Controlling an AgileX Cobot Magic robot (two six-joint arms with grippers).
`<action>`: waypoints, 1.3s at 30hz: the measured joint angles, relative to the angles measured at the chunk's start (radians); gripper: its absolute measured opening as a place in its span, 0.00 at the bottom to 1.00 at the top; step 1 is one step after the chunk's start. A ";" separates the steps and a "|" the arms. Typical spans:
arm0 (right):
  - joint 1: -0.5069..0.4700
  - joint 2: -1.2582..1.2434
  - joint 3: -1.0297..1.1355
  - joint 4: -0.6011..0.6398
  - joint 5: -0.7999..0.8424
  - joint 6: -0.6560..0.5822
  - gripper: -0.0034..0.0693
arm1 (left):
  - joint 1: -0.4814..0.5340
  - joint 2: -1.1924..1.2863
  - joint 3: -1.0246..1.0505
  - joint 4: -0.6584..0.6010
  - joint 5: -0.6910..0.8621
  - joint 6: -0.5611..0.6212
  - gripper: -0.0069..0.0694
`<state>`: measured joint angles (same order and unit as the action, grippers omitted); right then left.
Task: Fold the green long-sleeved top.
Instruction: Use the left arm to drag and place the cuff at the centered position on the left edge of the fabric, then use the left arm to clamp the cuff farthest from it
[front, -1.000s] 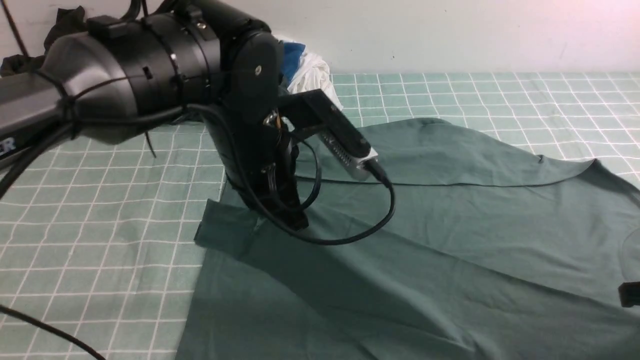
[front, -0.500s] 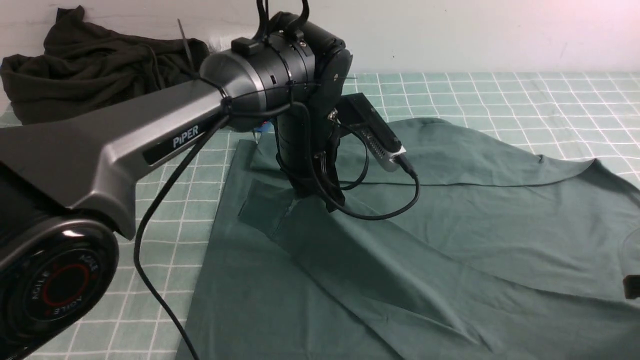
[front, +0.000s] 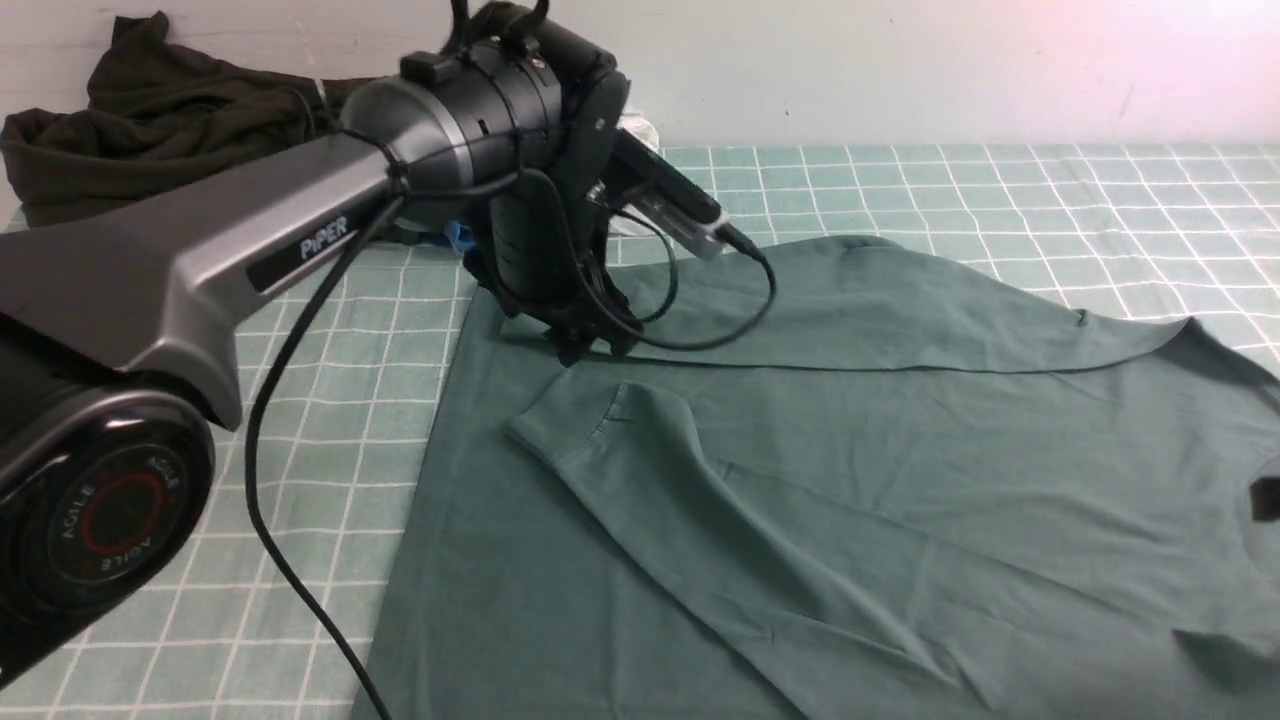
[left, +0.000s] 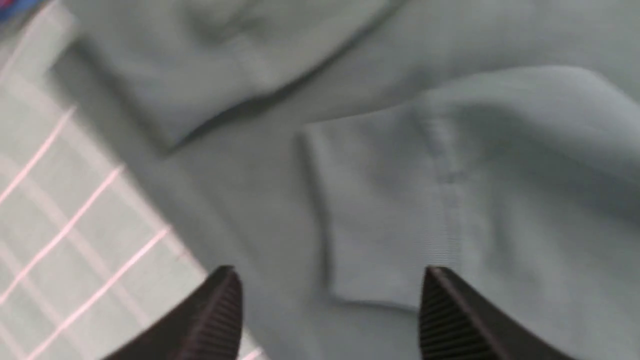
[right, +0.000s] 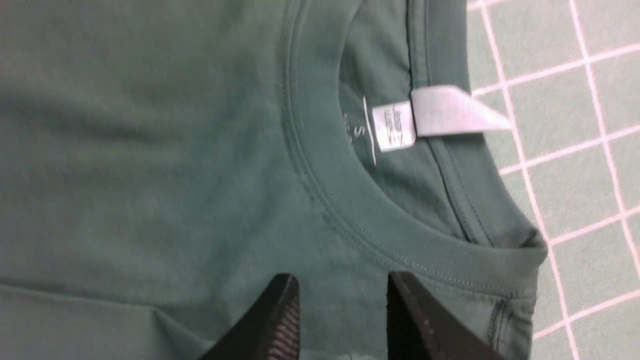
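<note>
Checked cloth (front: 900, 190), dark garment (front: 150, 110) behind top (front: 900, 450).

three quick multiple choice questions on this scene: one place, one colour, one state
1. Where is the dark garment? A in a gripper; B back left by the wall; C on the floor.
2. What colour is the neck label of the green top? A red; B black; C white.
3. How is the left gripper? A open over the sleeve cuff; B shut on the cuff; C out of view.
1 B: the front view shows it heaped there. 2 C: it shows white against the green. 3 A: its jaws stand wide apart above the cuff.
</note>
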<state>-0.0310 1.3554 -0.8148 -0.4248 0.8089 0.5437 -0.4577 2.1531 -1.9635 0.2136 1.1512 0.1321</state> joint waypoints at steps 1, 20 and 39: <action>0.000 0.000 -0.028 0.001 0.000 0.000 0.43 | 0.023 0.000 -0.010 -0.015 0.003 -0.011 0.72; 0.000 0.029 -0.190 0.152 -0.125 -0.146 0.46 | 0.241 0.178 -0.032 -0.424 -0.336 -0.004 0.74; 0.000 0.094 -0.190 0.155 -0.124 -0.147 0.46 | 0.241 0.224 -0.032 -0.488 -0.371 0.002 0.25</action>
<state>-0.0310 1.4498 -1.0053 -0.2695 0.6845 0.3968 -0.2164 2.3771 -1.9959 -0.2748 0.7806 0.1345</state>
